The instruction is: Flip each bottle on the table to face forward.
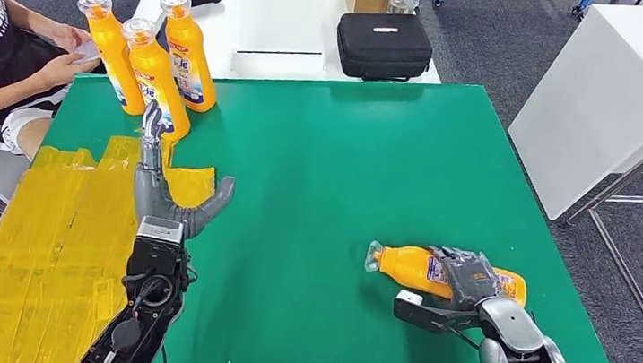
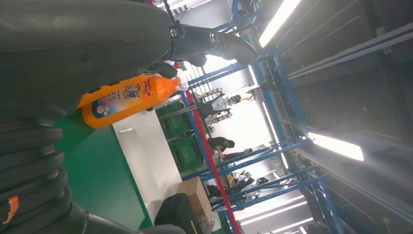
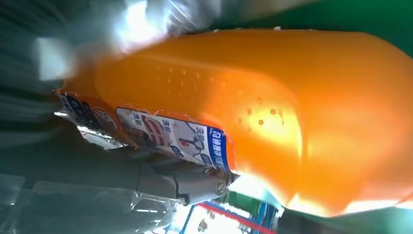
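An orange bottle (image 1: 417, 267) lies on its side near the right front of my green counter (image 1: 346, 166), and my right robot hand (image 1: 468, 278) grips its labelled middle. Three upright orange bottles (image 1: 146, 55) stand at the far left, just beyond my empty, spread-fingered left robot hand (image 1: 164, 187).

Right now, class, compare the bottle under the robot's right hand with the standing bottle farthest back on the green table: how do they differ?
The bottle under the right hand lies on its side; the rear bottle stands upright. The right hand rests over the lying one; no hand touches the rear one. The lying one is alone near the front; the rear one stands among others. Both are orange with clear caps.
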